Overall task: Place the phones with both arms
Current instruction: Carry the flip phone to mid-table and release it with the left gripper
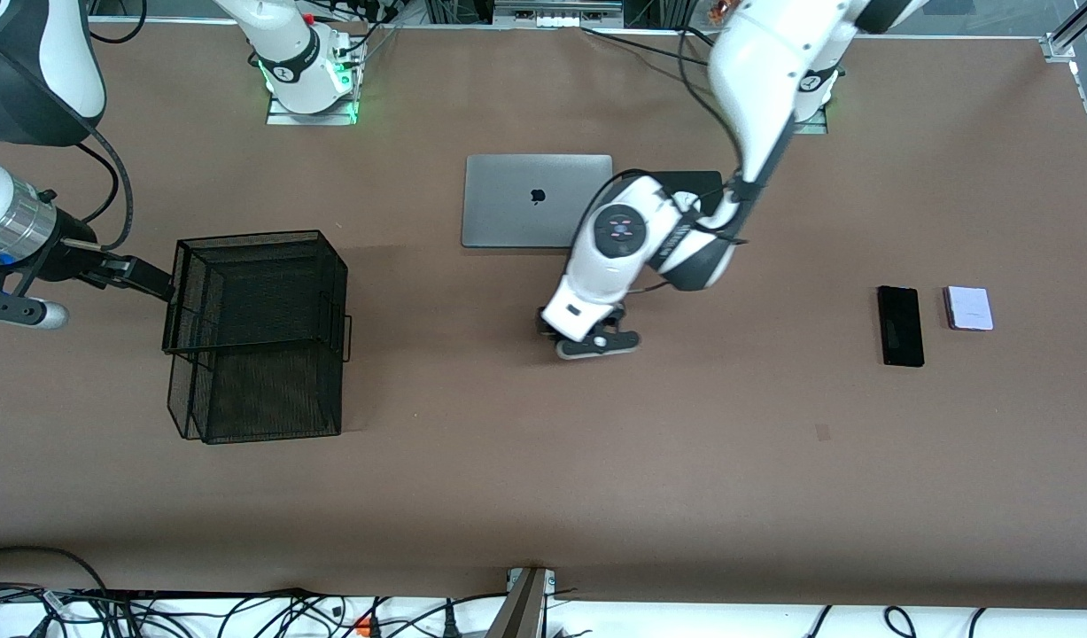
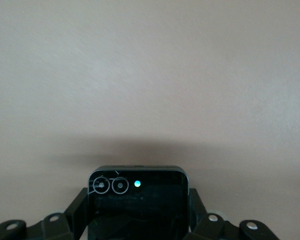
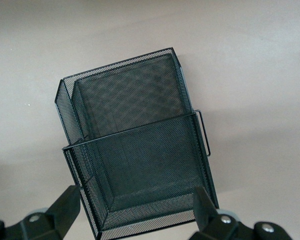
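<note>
A brown surface (image 1: 472,496) fills the room's view under even light. Tangled cables (image 1: 242,611) lie along a white strip at its near edge.

**A robotics lab bench**

Two white jointed robot arms (image 1: 756,80) stand bolted on metal base plates along one edge of a broad brown-topped bench (image 1: 543,478). Loose black cables (image 1: 242,611) tangle along the opposite edge, past aluminium framing at a corner.

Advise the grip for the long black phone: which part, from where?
Come straight down on the long black phone and pinch its two long edges at mid-length. It lies flat, so only the thin sides offer purchase; the lilac object beside it leaves a gap for one finger.
</note>
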Controlling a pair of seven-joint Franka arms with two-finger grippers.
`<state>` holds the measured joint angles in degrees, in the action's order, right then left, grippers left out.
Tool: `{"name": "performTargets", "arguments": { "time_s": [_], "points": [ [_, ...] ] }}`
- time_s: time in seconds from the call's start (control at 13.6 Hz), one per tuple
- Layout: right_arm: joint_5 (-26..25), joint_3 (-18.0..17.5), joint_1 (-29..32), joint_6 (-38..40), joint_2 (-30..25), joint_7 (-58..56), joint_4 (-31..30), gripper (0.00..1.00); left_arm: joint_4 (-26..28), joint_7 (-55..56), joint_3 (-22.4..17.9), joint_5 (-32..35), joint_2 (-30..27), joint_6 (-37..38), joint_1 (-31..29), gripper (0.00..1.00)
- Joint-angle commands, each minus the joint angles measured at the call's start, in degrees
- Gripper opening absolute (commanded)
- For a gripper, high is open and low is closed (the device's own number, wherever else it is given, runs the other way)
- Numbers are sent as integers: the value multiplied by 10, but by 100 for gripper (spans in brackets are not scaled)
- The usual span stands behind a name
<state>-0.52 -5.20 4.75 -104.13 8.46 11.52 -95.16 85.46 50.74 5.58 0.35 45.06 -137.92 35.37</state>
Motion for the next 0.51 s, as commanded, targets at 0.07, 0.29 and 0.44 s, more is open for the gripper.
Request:
{"name": "performTargets", "arguments": {
  "time_s": [0.07,0.29,0.44],
  "points": [
    [3,-3,5,8,-3,-1,4,100,-103,66,-104,4,89,12,100,0],
    [3,-3,5,9,-3,-1,4,100,-122,78,-110,4,109,10,106,0],
    [3,-2,5,9,-4,-1,4,100,-123,77,-111,4,109,10,105,82]
  ]
}}
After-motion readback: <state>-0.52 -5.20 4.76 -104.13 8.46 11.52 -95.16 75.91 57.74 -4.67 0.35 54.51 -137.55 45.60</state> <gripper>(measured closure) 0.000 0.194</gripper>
